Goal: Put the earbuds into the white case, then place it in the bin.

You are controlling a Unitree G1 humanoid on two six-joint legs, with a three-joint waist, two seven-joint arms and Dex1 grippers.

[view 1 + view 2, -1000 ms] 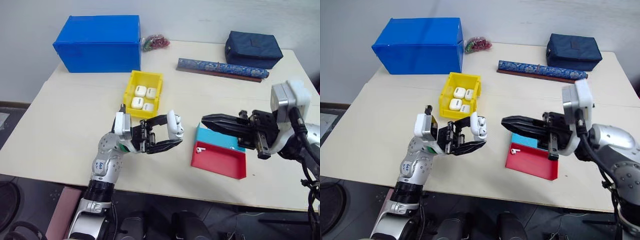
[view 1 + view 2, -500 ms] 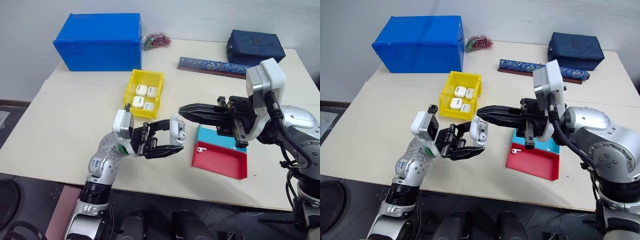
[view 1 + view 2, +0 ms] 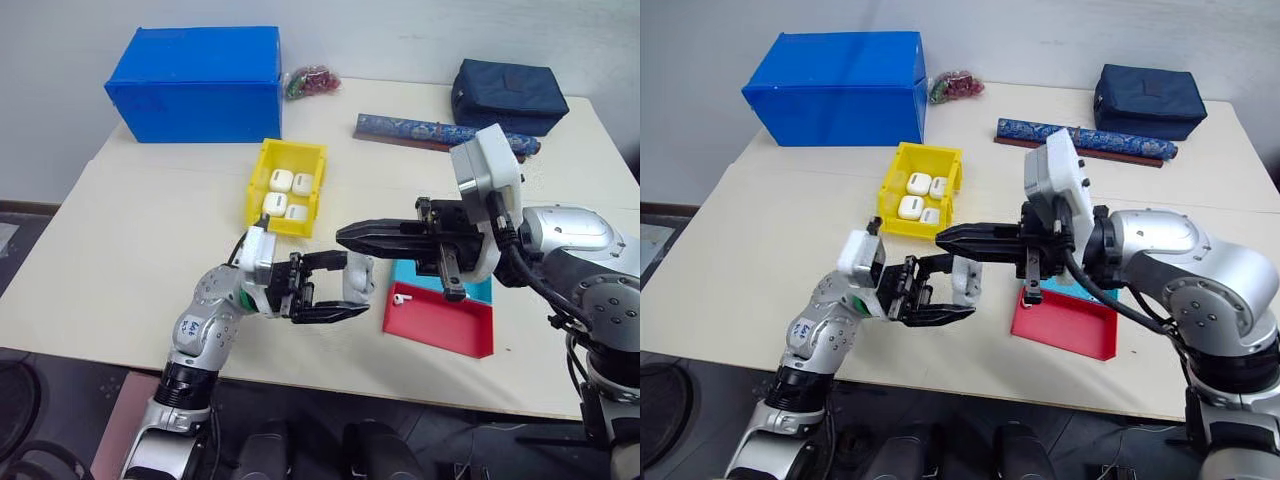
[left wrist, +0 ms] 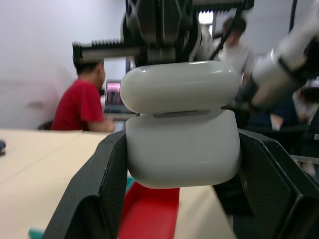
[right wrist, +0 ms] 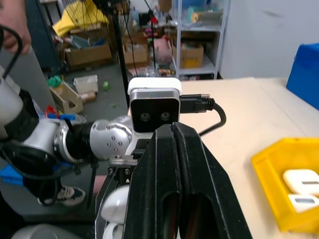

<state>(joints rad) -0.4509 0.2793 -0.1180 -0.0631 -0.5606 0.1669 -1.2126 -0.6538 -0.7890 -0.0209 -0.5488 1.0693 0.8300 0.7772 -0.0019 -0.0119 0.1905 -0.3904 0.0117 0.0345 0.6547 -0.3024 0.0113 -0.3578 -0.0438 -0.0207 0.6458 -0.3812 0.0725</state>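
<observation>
**One earbud still in the tray — right arm now at the case**

Over the last second the right gripper (image 3: 345,237) swung in from above the red and cyan plastic tray (image 3: 450,325) to sit just over the small glossy white rounded earbud case (image 3: 357,279). Its two black fingers are pressed together with nothing visible between them — right wrist view confirms no gap.

The left gripper (image 3: 345,285) stays clamped on the case body, one finger each side, held in the air just off the table's near edge, between the tray and the small bright yellow plastic bin (image 3: 258,190). It dipped slightly; grip unchanged. In the left wrist view the case lid stands open, tipped back, with the hinge showing.

One tiny white earbud (image 3: 401,298) lies on the red half of the tray. Can't tell whether the other is already in the case.

My read: the right fingertips are lined up to work the lid, not to fetch the earbud. Four identical white cases (image 3: 287,194) already sit in the bin; this one isn't there yet, so loading and drop-off both remain
</observation>
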